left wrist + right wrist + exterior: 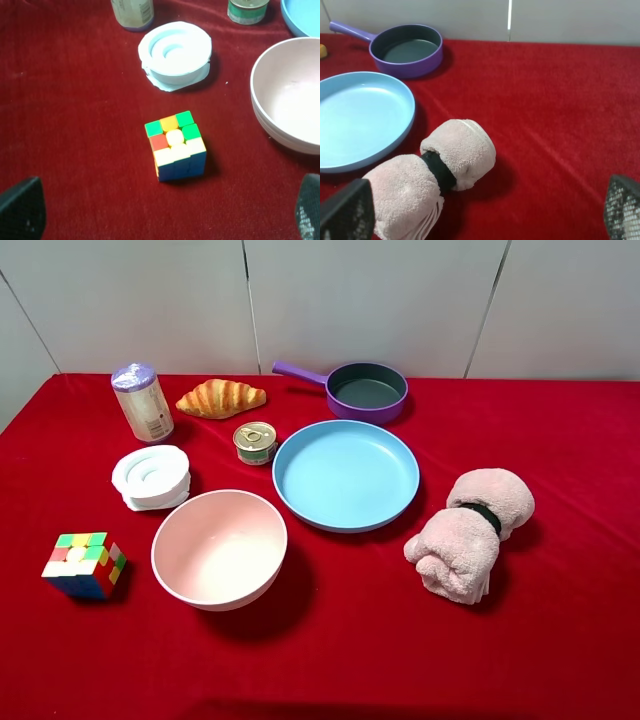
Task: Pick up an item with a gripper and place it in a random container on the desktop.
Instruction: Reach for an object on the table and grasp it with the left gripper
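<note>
The left gripper is hovering with its jaws spread wide, framing the puzzle cube sitting untouched on the red desktop, apparently lining up a grasp, while the light-blue plate is waiting empty beyond the pink bowl.

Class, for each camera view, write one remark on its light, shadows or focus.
Exterior high: sharp and evenly lit; the bowl and towel cast soft shadows toward the lower right. Left wrist: the cube's pale top squares are washed out, and the left pincer's fingertips are blurred. Right wrist: the right pincer's fingertips are equally blurred; the plate carries a soft sheen.
</note>
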